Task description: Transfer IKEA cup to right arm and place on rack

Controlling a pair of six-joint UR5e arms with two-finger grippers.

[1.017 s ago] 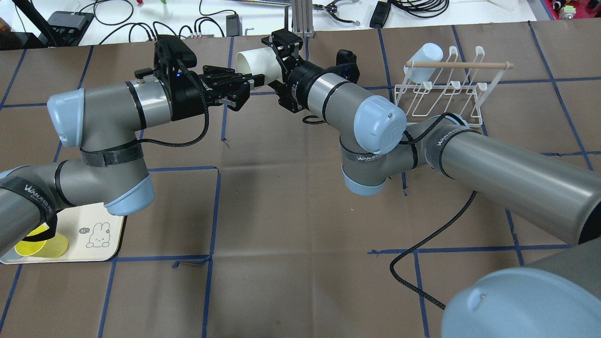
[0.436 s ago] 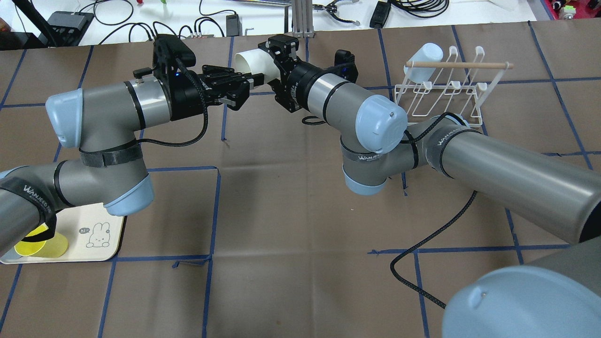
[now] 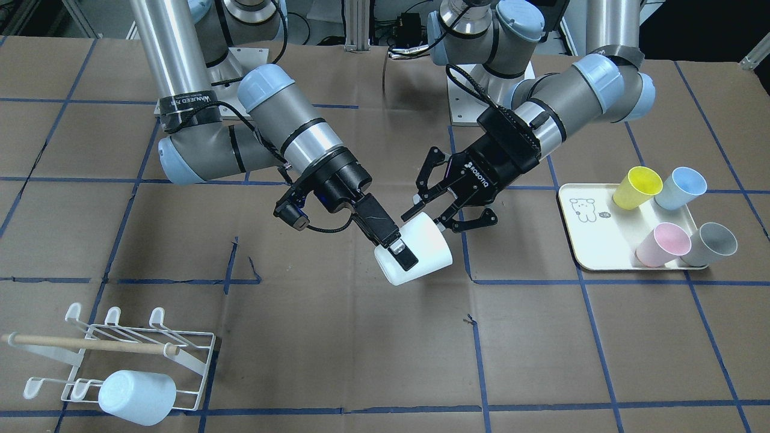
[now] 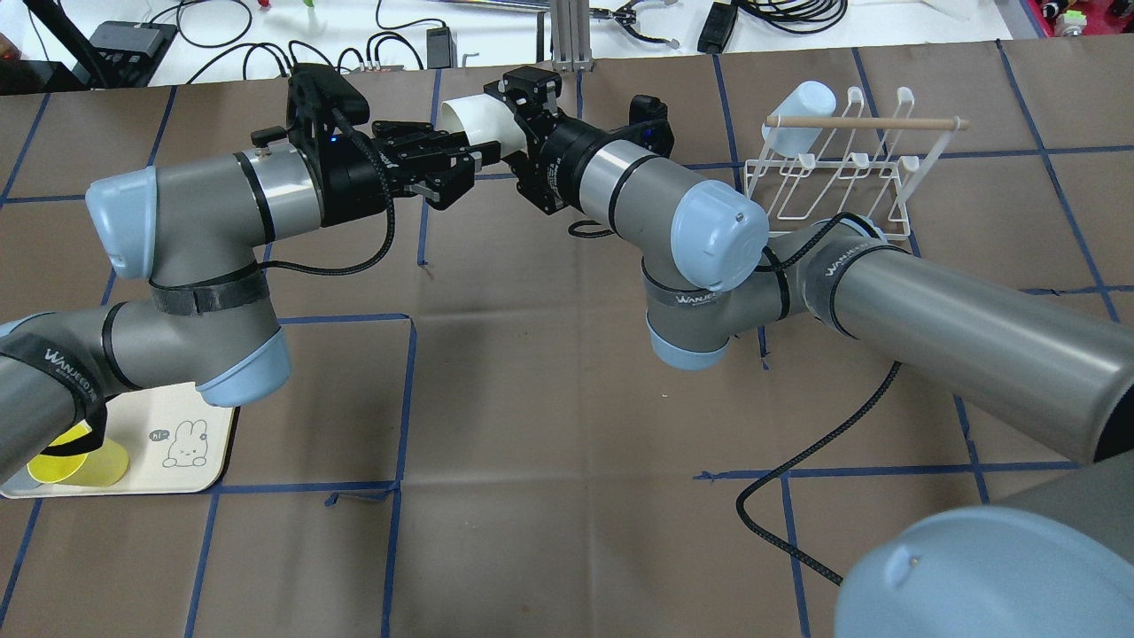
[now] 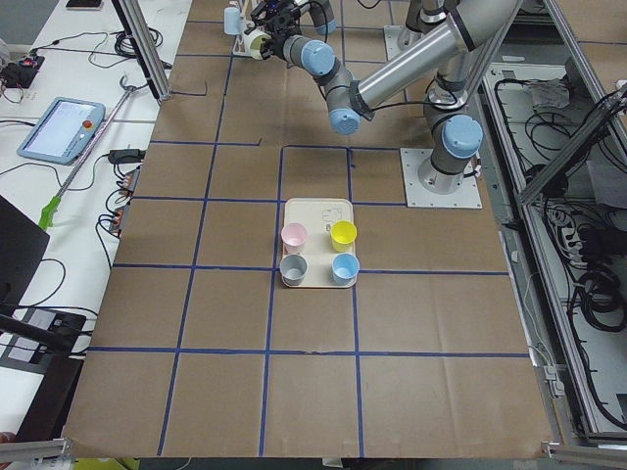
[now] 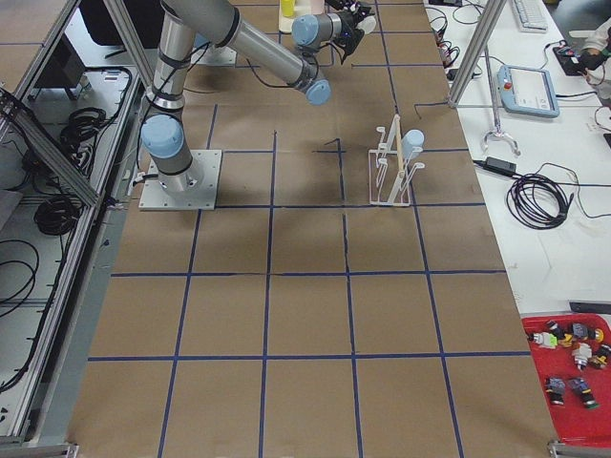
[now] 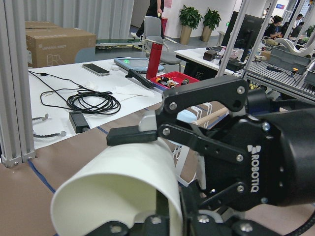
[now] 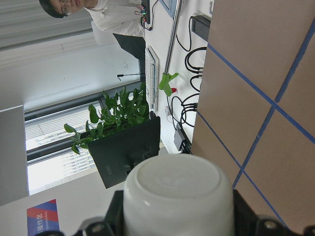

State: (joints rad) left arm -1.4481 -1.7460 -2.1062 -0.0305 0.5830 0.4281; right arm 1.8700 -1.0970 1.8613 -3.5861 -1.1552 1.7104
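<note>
Closure of the black right gripper on the white plastic cup is new. It clamps the cup mid-air over the table's middle, with the black left gripper jaws still nearly closed at its rim, so the handover looks nearly done. On the right, the white wire rack holds one pale-blue cup; on the left, the cream tray holds four coloured cups.

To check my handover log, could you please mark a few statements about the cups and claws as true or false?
1. The right claw grips the white cup. True.
2. The left claw is wide open. False: its fingers are nearly closed at that cup's rim.
3. A pale blue cup sits on the rack. True.
4. The tray holds three cups. False: four stand on it.
</note>
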